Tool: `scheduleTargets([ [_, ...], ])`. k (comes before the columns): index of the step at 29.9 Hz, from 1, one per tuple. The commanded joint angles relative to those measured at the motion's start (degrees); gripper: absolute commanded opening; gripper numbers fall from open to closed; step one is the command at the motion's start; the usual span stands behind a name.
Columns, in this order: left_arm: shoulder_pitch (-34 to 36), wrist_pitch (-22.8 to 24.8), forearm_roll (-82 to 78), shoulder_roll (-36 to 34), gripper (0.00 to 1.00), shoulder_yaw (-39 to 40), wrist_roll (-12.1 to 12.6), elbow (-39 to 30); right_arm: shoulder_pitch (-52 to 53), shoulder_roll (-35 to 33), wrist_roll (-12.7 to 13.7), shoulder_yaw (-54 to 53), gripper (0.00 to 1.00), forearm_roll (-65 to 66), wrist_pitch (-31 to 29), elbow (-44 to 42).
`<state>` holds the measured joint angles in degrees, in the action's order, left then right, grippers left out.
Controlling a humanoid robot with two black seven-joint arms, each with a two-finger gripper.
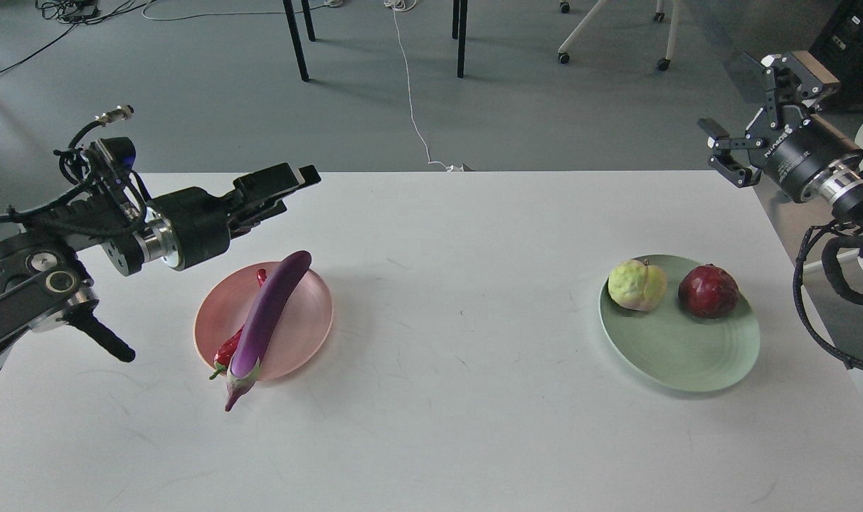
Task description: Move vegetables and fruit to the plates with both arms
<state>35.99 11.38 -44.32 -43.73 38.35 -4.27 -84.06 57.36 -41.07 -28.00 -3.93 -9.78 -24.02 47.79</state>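
Observation:
The purple eggplant lies across the pink plate, its stem end hanging past the plate's near rim onto the table. The red chili pepper lies on the same plate, mostly hidden under the eggplant. My left gripper is open and empty, raised above and behind the pink plate. The yellow-green fruit and the dark red fruit sit side by side on the mint green plate. My right gripper is open and empty, high beyond the table's far right corner.
The white table carries only the two plates. Beyond its far edge, black furniture legs, a white cable and chair casters stand on the grey floor. My right arm's cables hang by the table's right edge.

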Motion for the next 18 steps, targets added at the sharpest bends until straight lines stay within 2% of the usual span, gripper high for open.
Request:
scheduleTargets([
  [1, -0.39, -1.97, 10.56, 5.74, 1.00, 3.39, -5.30, 4.07, -0.15, 1.51, 0.00, -0.73, 0.99, -0.06, -0.06, 0.28],
  [3, -2.32, -2.59, 11.36, 10.13, 1.00, 6.64, -6.54, 6.45, -0.58, 1.87, 0.00, -0.99, 0.99, -0.06, -0.06, 0.37],
  [6, -5.75, -2.68, 11.28, 17.69, 1.00, 13.67, -5.40, 9.87, -2.34, 3.62, 0.00, -1.61, 0.99, -0.06, 0.20, 0.28],
  [8, -7.42, -2.68, 11.10, 22.09, 1.00, 16.22, -4.00, 12.51, -4.09, 4.06, 0.00, -2.57, 0.99, -0.15, 0.11, 0.46],
  [9, -7.69, -2.68, 11.01, 23.33, 1.00, 16.67, -4.16, 13.83, -5.06, 4.24, 0.00, -3.10, 0.99, -0.15, 0.11, 0.63],
  [11, -7.78, -2.42, 11.01, 25.09, 1.00, 17.72, -4.95, 17.34, -6.73, 4.50, 0.00, -4.85, 0.99, -0.15, 0.11, 1.33],
  [14, -7.95, -2.24, 10.49, 28.07, 1.00, 20.88, -7.67, 23.14, -9.98, 4.59, 0.00, -8.36, 0.99, -0.15, 0.11, 1.60],
  [18, -7.95, -1.89, 9.17, 29.05, 1.00, 21.51, -8.30, 24.56, -12.18, 5.03, 0.00, -11.89, 0.99, -0.07, -0.15, 1.60],
])
